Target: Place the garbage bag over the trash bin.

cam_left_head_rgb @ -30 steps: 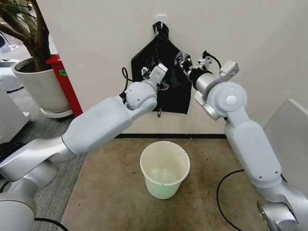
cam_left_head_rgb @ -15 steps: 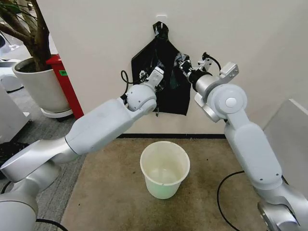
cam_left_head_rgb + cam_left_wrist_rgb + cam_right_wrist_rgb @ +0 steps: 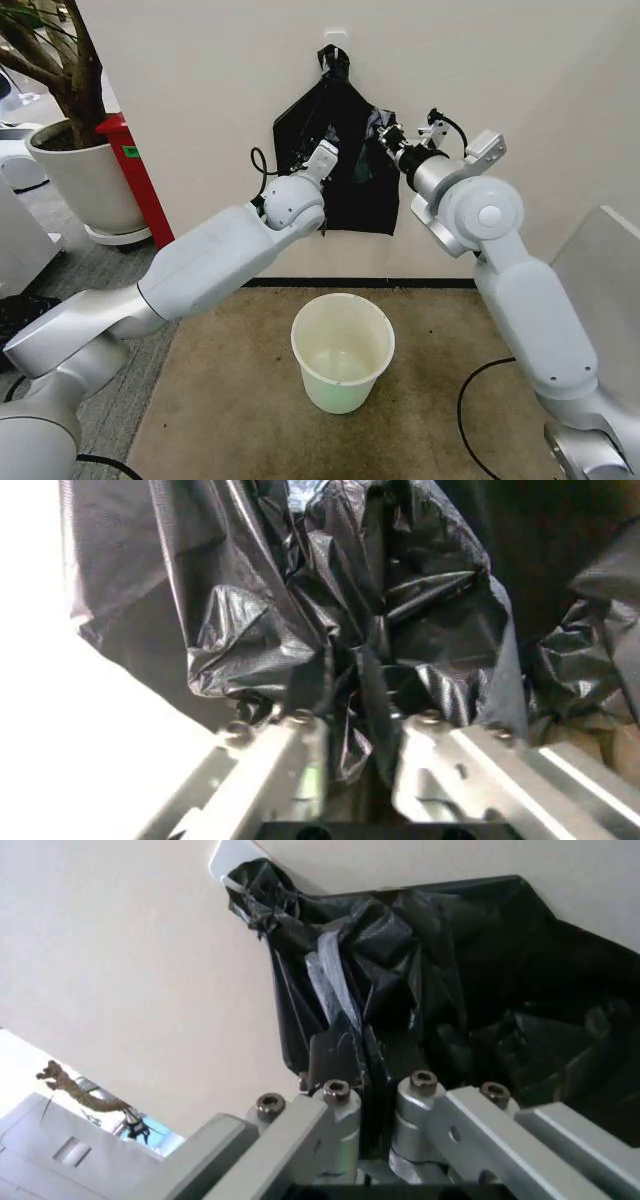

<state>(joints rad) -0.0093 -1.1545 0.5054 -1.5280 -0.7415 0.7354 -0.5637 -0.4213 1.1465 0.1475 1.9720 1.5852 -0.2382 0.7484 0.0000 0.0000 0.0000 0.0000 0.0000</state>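
The garbage bag was hung from a wall hook, well above the trash bin. Thin film was pinched in the nearly closed left gripper and right gripper. It was judged light, limp and slippery, best held by bunched folds.

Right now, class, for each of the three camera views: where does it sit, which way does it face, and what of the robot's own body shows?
Head view: on the head, facing forward and down at the wall, garbage bag and trash bin; both arms show.
Left wrist view: on the left arm, facing the bag; left gripper pinches plastic.
Right wrist view: on the right arm, facing the bag; right gripper pinches plastic.
All three share the bag.
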